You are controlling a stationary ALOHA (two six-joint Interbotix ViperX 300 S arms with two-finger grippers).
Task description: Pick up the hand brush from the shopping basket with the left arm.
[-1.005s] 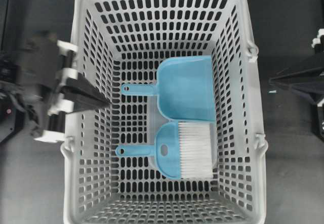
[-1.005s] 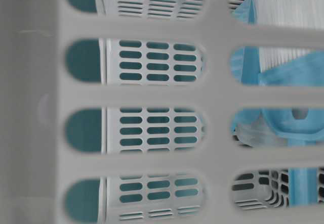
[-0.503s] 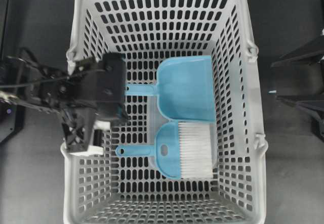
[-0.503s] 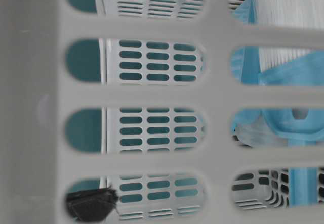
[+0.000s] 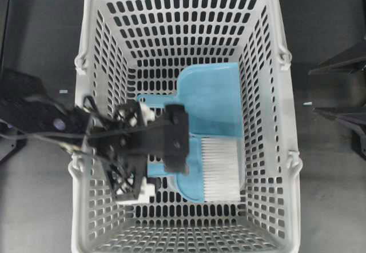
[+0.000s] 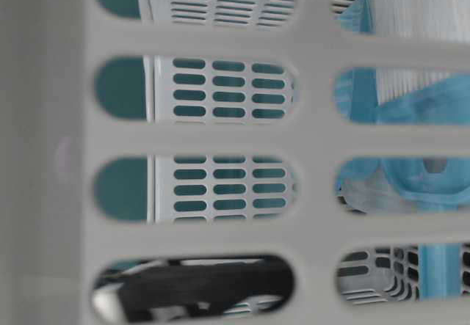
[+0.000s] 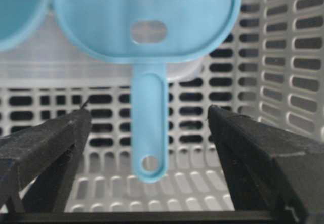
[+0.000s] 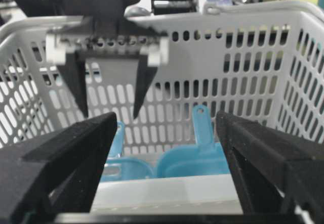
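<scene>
The light-blue hand brush point(image 5: 213, 170) with white bristles lies on the floor of the grey shopping basket point(image 5: 87, 36), its handle pointing left. My left gripper point(image 5: 163, 156) hangs inside the basket over that handle. In the left wrist view it point(image 7: 148, 114) is open, with the thin handle point(image 7: 149, 133) between the fingers and untouched. The brush body with its hole point(image 7: 148, 32) lies beyond. In the right wrist view the left gripper point(image 8: 109, 114) points down, just above the floor. My right gripper point(image 5: 311, 91) is open and empty outside the basket's right wall.
A plain light-blue dustpan point(image 5: 209, 99) lies against the brush's far side, its handle point(image 8: 201, 128) parallel to the brush handle. The basket's slotted walls point(image 7: 293, 57) enclose the left gripper. Through the wall point(image 6: 220, 141) in the table-level view, the brush point(image 6: 411, 185) and a black arm part point(image 6: 198, 288) show.
My left arm has swung right over the basket's left rim and come down over the brush handle. The right gripper's fingers have spread apart.
</scene>
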